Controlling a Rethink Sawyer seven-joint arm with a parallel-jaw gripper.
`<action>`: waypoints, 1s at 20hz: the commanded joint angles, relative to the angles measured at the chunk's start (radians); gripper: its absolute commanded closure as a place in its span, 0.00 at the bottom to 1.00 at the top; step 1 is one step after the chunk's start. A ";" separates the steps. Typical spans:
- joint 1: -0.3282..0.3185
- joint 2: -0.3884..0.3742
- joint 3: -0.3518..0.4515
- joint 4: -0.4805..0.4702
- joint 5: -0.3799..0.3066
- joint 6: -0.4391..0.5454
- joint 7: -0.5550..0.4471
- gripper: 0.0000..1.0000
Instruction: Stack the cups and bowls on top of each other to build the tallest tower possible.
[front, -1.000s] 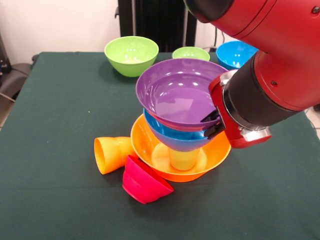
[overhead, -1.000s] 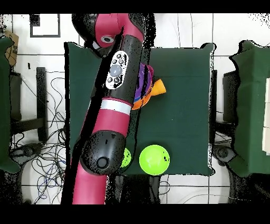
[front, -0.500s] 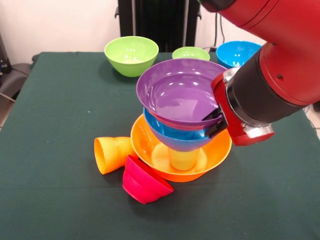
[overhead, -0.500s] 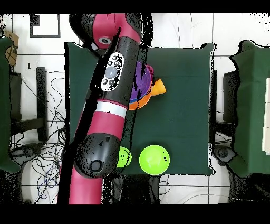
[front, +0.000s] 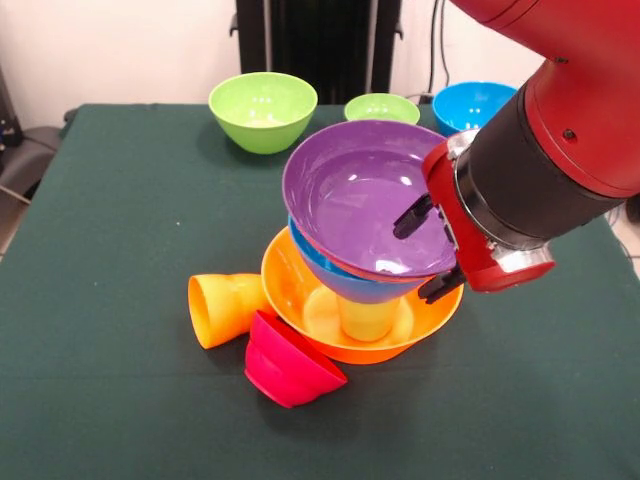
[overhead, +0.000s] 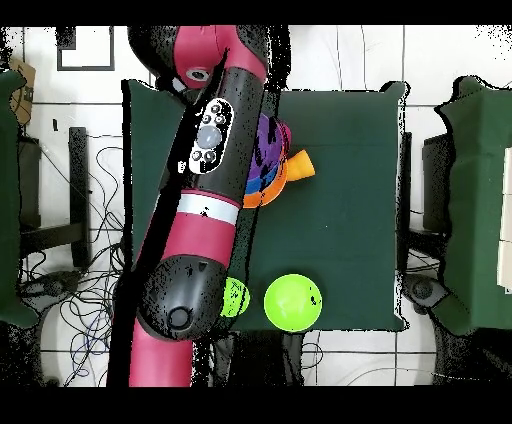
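The tower stands mid-table: a wide orange bowl (front: 290, 285) lowest, a yellow-green cup (front: 365, 320) upright inside it, a blue bowl (front: 318, 260) on the cup, and a purple bowl (front: 365, 195) on top, tilted toward the camera. My gripper (front: 426, 251) is open at the purple bowl's right rim, with one finger inside the bowl and the other below the rim. An orange cup (front: 222, 307) lies on its side left of the tower. A small red bowl (front: 290, 362) rests tipped against the orange bowl. In the overhead view the arm hides most of the tower; the purple bowl (overhead: 268, 150) and the orange cup (overhead: 301, 164) peek out.
At the table's far side stand a large green bowl (front: 263, 108), a small green bowl (front: 381, 106) and a blue bowl (front: 470, 104). The overhead view shows the large green bowl (overhead: 293, 302) and the small green bowl (overhead: 235, 297) near the robot's base.
The gripper's fingers have spread apart off the purple bowl's rim. The purple bowl has tipped and slid slightly right on the stack.
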 joint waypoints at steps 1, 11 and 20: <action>0.004 0.010 0.086 0.050 -0.037 -0.072 -0.020 0.00; 0.062 -0.045 0.111 0.108 -0.059 -0.018 -0.025 0.00; 0.109 -0.203 0.167 0.224 -0.103 0.097 -0.136 0.00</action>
